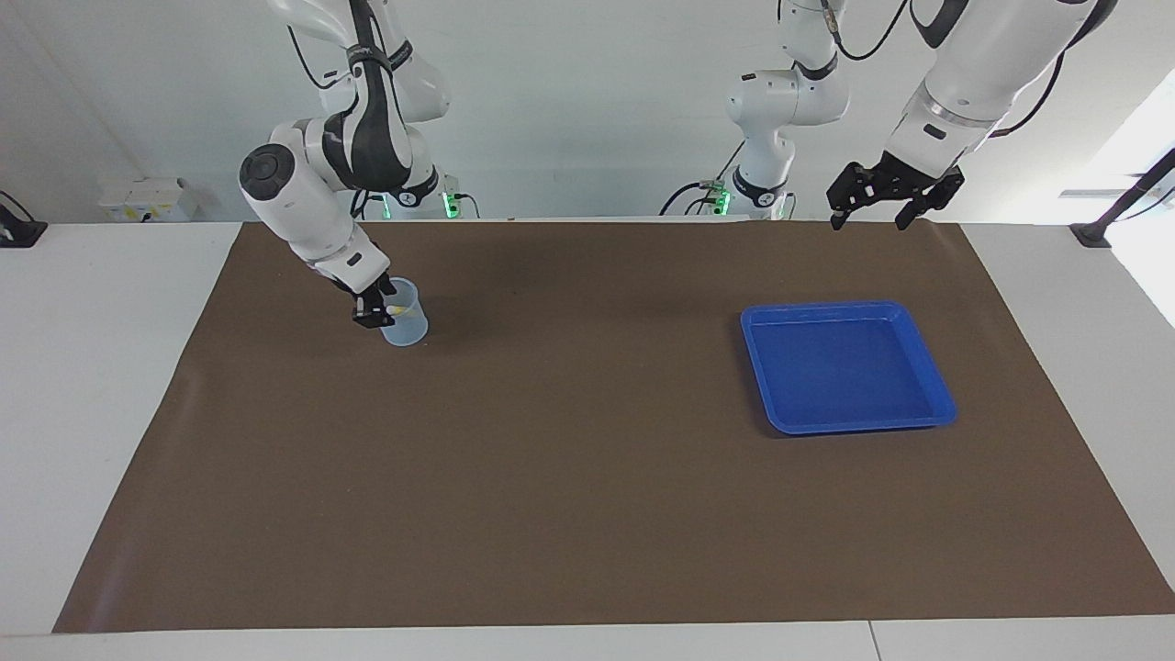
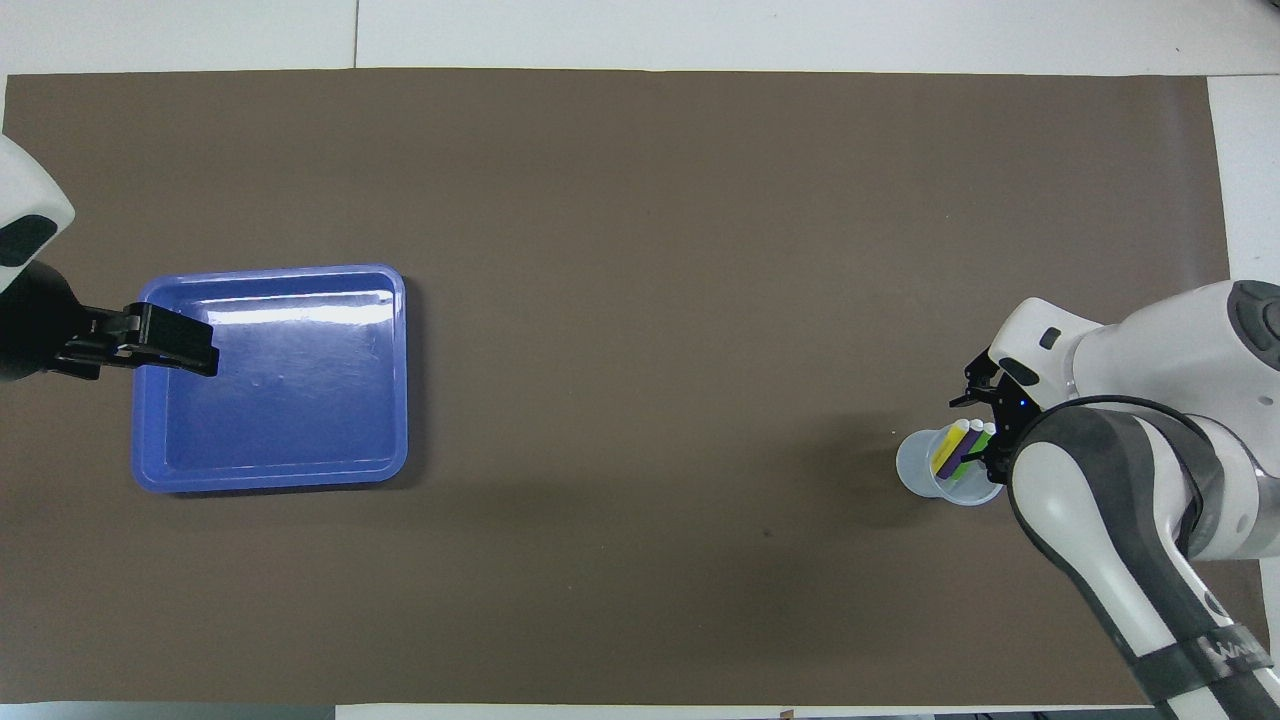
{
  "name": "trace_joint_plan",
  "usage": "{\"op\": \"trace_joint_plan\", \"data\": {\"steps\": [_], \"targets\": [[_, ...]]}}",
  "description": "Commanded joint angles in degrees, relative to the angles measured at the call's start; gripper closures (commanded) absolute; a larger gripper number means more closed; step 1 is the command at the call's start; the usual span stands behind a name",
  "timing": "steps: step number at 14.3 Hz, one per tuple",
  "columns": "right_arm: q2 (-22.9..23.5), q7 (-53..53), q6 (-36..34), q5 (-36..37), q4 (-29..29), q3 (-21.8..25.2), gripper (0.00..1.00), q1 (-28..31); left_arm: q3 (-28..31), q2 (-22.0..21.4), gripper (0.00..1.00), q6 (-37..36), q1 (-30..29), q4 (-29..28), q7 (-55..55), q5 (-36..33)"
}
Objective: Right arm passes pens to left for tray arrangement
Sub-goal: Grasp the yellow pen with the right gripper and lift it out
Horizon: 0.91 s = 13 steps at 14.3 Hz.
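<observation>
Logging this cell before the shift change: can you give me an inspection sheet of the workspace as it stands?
Surface: white table covered by a brown mat.
Job's things: yellow, purple and bright green marker pens stand in a small translucent plastic cup toward the right arm's end; the shallow square bright-blue plastic tray holds nothing, toward the left arm's end.
Clutter: nothing seen.
Grippers: right claw at the cup's rim, over the pens; left claw open, waiting in the air over the tray.
Cables: black leads run along both arms.
Surroundings: pale wall, a white box on the table.
</observation>
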State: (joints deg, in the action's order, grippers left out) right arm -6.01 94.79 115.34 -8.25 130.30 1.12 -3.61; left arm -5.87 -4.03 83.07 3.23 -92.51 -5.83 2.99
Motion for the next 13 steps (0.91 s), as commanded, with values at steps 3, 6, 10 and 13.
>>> {"op": "trace_joint_plan", "data": {"steps": [3,6,10,13], "targets": [[-1.1,1.2,0.9,-1.1,1.3,-0.3,0.42,0.2,0.1,-0.1,0.00,-0.1,-0.2,0.1,-0.4,0.0],[-1.1,0.7,0.7,-1.1,1.4,-0.3,0.48,0.2,0.2,0.0,0.00,0.1,-0.2,0.1,-0.5,0.0],[-1.1,-0.9,0.4,-1.1,1.4,-0.3,0.76,0.1,0.2,-0.5,0.00,0.3,-0.2,-0.7,-0.2,0.0],[-1.1,-1.2,0.2,-1.1,1.2,-0.3,0.89,0.1,0.2,-0.6,0.00,0.4,-0.1,-1.1,-0.2,0.0]]}}
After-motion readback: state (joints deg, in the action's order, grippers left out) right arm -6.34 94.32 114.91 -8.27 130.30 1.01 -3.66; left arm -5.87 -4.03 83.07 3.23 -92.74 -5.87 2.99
